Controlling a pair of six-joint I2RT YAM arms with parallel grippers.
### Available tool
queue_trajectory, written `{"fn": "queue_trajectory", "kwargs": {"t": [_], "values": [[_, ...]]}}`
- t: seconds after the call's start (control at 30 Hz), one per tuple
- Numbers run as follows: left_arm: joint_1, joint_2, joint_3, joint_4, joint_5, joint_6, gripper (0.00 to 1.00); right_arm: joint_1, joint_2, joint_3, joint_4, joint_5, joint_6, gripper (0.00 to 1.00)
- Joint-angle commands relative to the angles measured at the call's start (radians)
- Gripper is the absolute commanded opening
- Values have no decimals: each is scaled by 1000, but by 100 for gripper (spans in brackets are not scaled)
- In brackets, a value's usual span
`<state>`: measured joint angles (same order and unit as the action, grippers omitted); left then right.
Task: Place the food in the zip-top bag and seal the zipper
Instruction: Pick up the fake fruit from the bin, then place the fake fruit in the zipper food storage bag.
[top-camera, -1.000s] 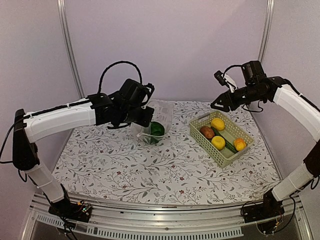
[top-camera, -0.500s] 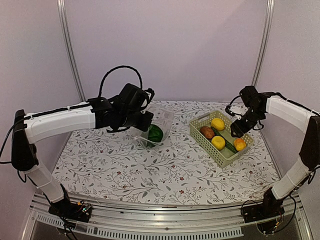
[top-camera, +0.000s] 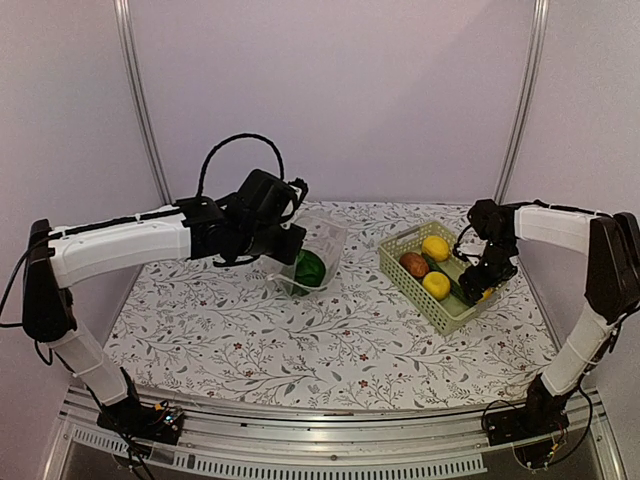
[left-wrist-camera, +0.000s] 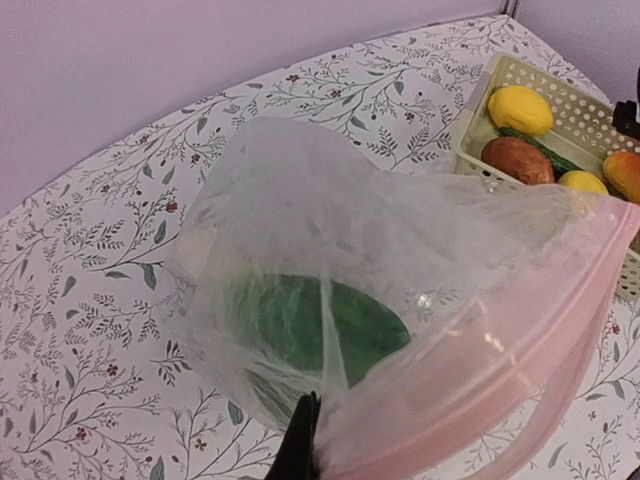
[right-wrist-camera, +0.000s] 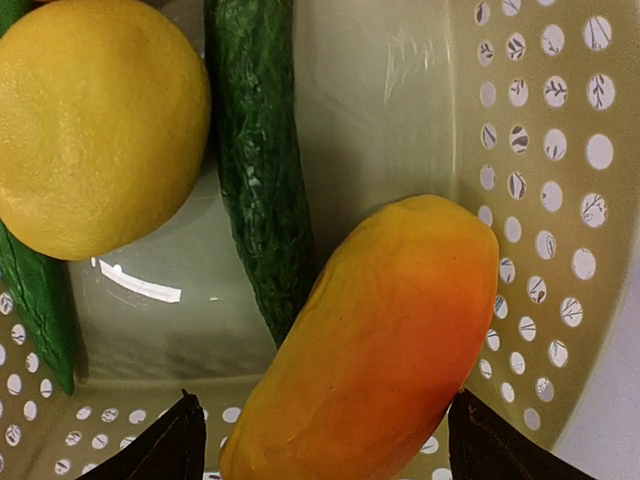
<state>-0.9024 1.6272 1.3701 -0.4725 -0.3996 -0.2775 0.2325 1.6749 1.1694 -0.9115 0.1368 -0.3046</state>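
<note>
My left gripper (left-wrist-camera: 303, 445) is shut on the edge of the clear zip-top bag (top-camera: 320, 240), holding its mouth up over the table. The pink zipper (left-wrist-camera: 520, 360) runs along that mouth. A smooth green vegetable (left-wrist-camera: 320, 320) lies inside the bag. My right gripper (right-wrist-camera: 325, 450) is down in the pale green basket (top-camera: 440, 318), open, with one finger on each side of the orange piece (right-wrist-camera: 390, 330) and not pressing it. Beside it lie the dark green cucumber (right-wrist-camera: 260, 150) and a yellow fruit (right-wrist-camera: 95, 120). Another yellow fruit (top-camera: 435, 246) and the reddish-brown one (top-camera: 413, 264) sit further back.
The basket stands at the right of the flowered tablecloth (top-camera: 330, 350), its perforated walls (right-wrist-camera: 545, 150) close around my right fingers. The left arm (top-camera: 120, 240) reaches across the back left. Grey walls close off the rear.
My right arm has swung from above the basket down into it, and its jaws have spread wide around the orange piece. The left gripper has kept hold of the bag, almost still.
</note>
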Motion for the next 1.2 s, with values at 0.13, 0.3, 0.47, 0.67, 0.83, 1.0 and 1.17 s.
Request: {"fn": "queue_trajectory", "kwargs": {"t": [0.13, 0.3, 0.47, 0.67, 0.83, 1.0, 1.17], "values": [[14, -33, -16, 13, 8, -13, 0, -4, 44, -1, 15, 83, 24, 71], [13, -38, -6, 11, 6, -9, 0, -4, 38, 31, 5, 91, 25, 52], [17, -29, 10, 8, 7, -1, 0, -4, 1, 66, -13, 86, 22, 36], [23, -5, 34, 8, 18, -3, 0, -4, -88, 123, -41, 55, 10, 28], [31, 17, 44, 35, 31, -8, 0, -4, -177, 210, -89, -186, -31, 23], [34, 64, 96, 38, 60, -15, 0, 36, -219, 302, -125, -474, -69, 19], [33, 117, 146, 64, 95, -32, 0, 148, -160, 417, -210, -746, -62, 18]]}}
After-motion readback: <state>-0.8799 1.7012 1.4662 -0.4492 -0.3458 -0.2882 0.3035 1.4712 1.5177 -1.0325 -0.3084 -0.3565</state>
